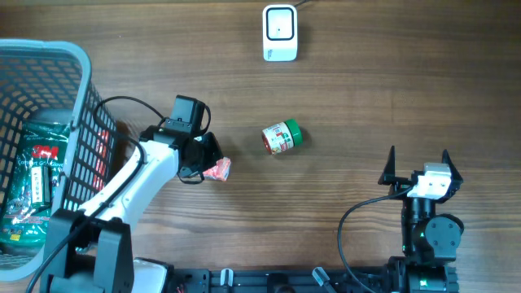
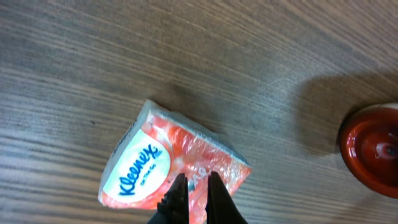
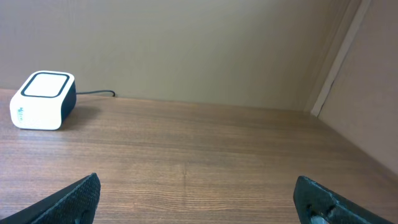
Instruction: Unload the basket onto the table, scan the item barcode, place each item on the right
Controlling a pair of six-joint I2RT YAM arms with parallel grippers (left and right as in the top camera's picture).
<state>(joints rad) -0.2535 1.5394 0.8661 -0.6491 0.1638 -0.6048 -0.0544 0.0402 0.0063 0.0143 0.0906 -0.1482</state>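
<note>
Presently the left gripper [image 1: 207,163] has its jaws drawn almost together, pinching the near edge of the pack [image 1: 217,169]. In the left wrist view the two dark fingertips [image 2: 179,198] bite the orange wrapper with only a thin strip of it between them. The pack [image 2: 168,165] lies flat on the table [image 1: 366,89], left of centre. Its white oval label reads "Kleenex" in blue script. No barcode shows on the face turned up.

The right gripper [image 1: 418,167] stands with its jaws spread wide, holding and touching nothing. It sits at the near right, well apart from every item. Its wrist view shows both fingertips [image 3: 74,199] at the frame's lower corners, over bare wood.

The jar [image 1: 282,137], green-capped with a red and white label, lies on its side just right of the pack and apart from it. Its writing is too small to read.

The scanner [image 1: 279,32], white with a dark window, stands at the far centre, its cable running off the far edge.

The basket [image 1: 49,50] at the far left holds a green packet [image 1: 37,179]; its print is illegible.
</note>
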